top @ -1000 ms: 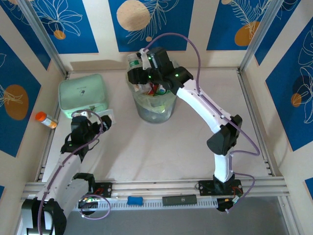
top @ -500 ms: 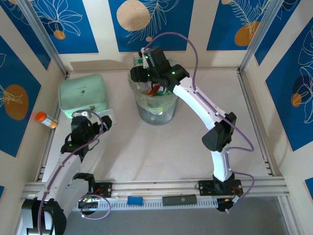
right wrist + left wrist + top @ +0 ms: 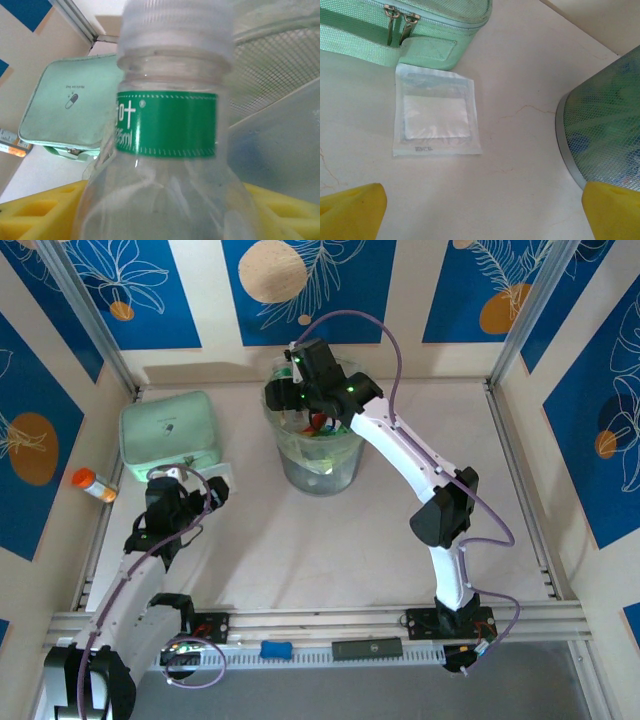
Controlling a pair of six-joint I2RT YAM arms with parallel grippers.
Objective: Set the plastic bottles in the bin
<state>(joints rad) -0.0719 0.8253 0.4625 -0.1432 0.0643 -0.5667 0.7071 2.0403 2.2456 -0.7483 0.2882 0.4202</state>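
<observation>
A clear plastic bottle (image 3: 160, 125) with a green label and a white cap stands between the yellow fingers of my right gripper (image 3: 160, 210). It hides where the pads meet it. From above, my right gripper (image 3: 287, 388) hangs over the left rim of the bin (image 3: 345, 462), a tall translucent bucket with a clear liner. Several plastic bottles (image 3: 322, 428) lie inside it. My left gripper (image 3: 186, 487) hovers over the table left of the bin, open and empty (image 3: 482, 215). The bin's mesh wall (image 3: 605, 125) is at its right.
A mint green zip case (image 3: 168, 430) sits at the back left, with a flat clear packet (image 3: 435, 112) on the table just in front of it. A small orange-capped vial (image 3: 92, 483) lies by the left wall. Walls close in the table.
My right gripper has carried the bottle a little further in over the bin's rim and lower. The left arm has not moved.
</observation>
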